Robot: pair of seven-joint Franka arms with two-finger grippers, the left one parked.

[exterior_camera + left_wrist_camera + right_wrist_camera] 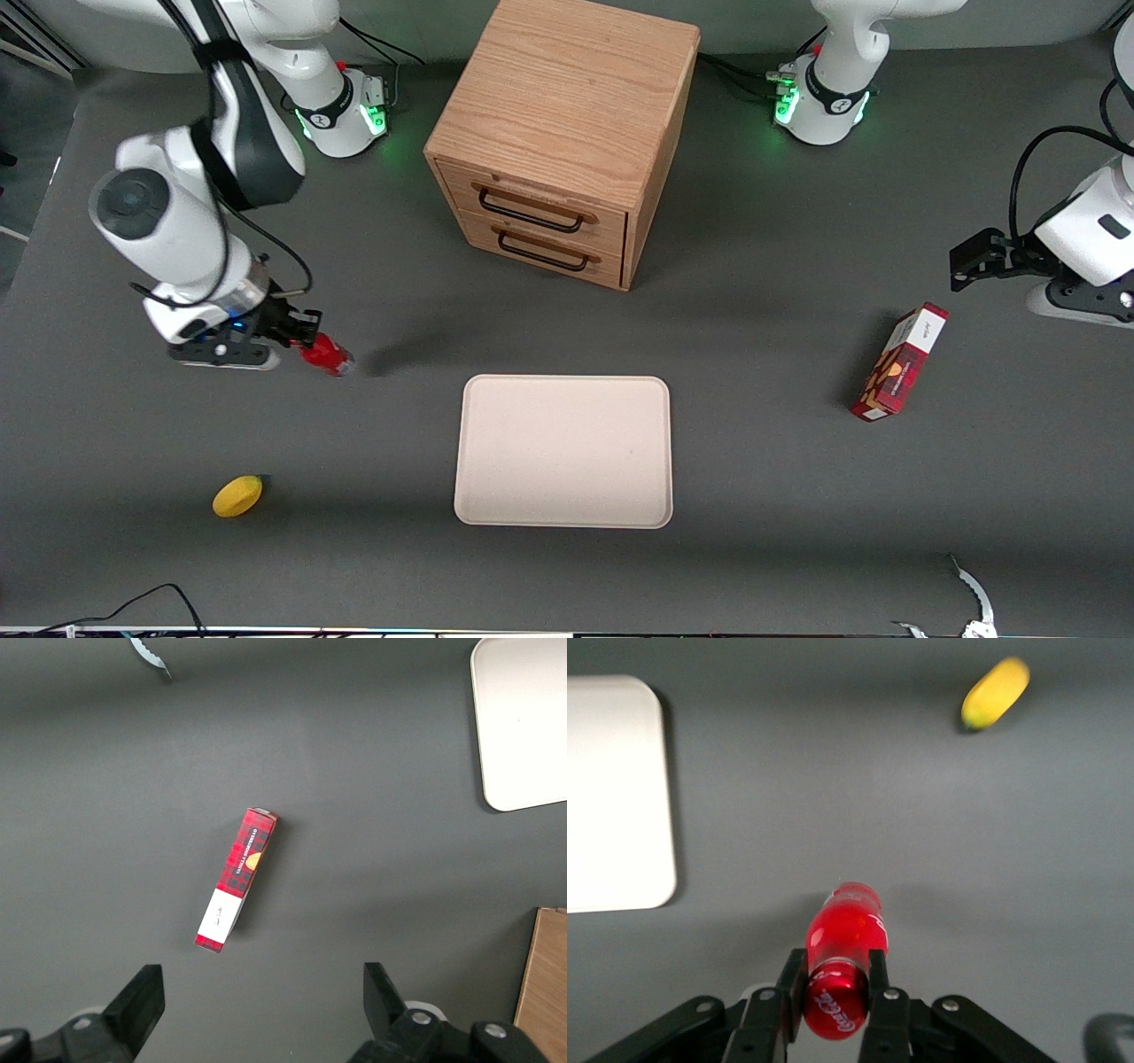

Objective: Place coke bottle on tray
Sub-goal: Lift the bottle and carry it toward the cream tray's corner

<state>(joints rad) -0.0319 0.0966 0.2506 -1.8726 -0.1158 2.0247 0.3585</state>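
The jaws of the right arm's gripper (835, 979) are pressing in on the neck of the coke bottle (843, 943), one black finger (878, 979) on each side just under the glossy red cap with its white script. The bottle is a small, rounded, translucent red plastic shape. In the front view the gripper (306, 344) is hanging high toward the working arm's end of the worktop, with the bottle (326, 354) tilting out of it; its base is clear of the surface.

The tray (563, 452) is lying flat near the middle of the worktop, well apart from the bottle and nearer to the front camera. It is a pale cream-pink rectangle with rounded corners, a low raised rim and a matte, faintly speckled face, and it is carrying nothing.

A lemon (237, 495), smooth, yellow and oval, is resting nearer to the camera than the gripper. A wooden drawer cabinet (563, 133) with open oak grain and two drawers, each with a thin black wire handle, is standing farther from the camera than the tray. Toward the parked arm's end a long red tartan carton (899, 361) with a white end is lying on its side.

The worktop (780, 496) is a flat, matte dark grey sheet, showing soft shadows beside each object. The arm bases are glowing green at its edge farthest from the camera.
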